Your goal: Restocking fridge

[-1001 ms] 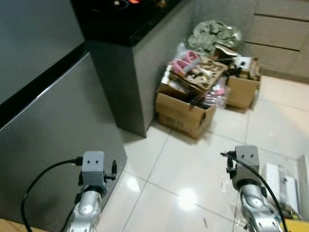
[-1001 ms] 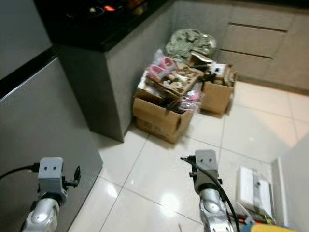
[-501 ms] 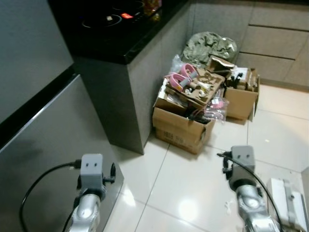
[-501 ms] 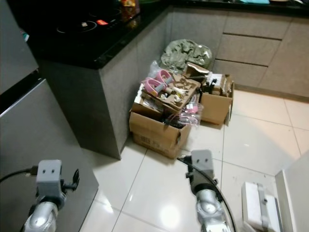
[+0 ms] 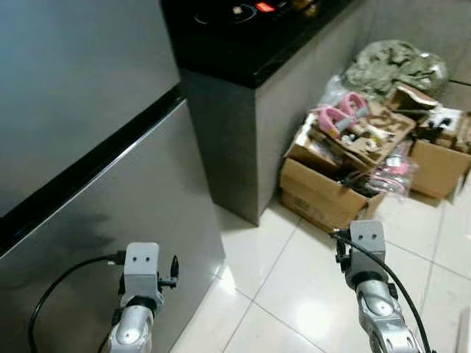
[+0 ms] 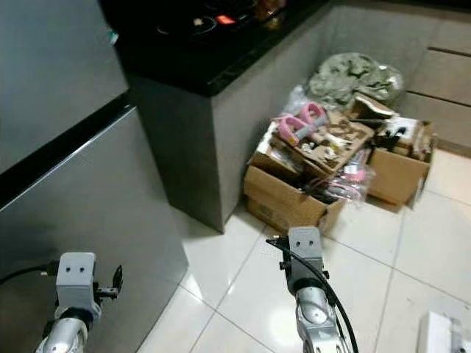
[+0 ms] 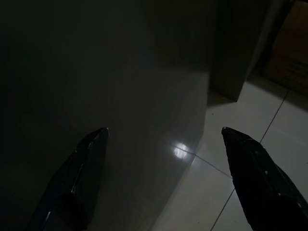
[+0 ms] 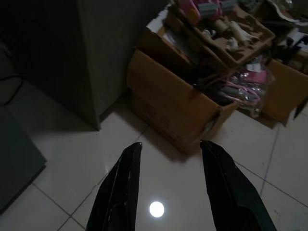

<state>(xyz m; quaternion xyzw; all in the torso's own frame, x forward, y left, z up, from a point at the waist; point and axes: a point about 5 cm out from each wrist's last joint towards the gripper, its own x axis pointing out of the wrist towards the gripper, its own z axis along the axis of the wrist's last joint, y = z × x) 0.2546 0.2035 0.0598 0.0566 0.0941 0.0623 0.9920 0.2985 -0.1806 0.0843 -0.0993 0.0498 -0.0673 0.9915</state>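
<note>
The grey steel fridge stands shut on my left, with a black gap between its upper and lower doors. My left arm hangs low in front of the lower door. In the dark left wrist view, the left gripper is open with nothing between its fingers, facing the fridge's lower door and the floor. My right arm hangs over the tiles. The right gripper is open and empty, pointing at the floor before a cardboard box.
A grey counter with a black cooktop adjoins the fridge. Open cardboard boxes full of clutter and a green bag sit at its foot. White glossy tiles lie ahead, and a white object lies on them at the near right.
The camera has turned left, so the fridge takes up more of the picture and the boxes sit further right. Both arms hang as before.
</note>
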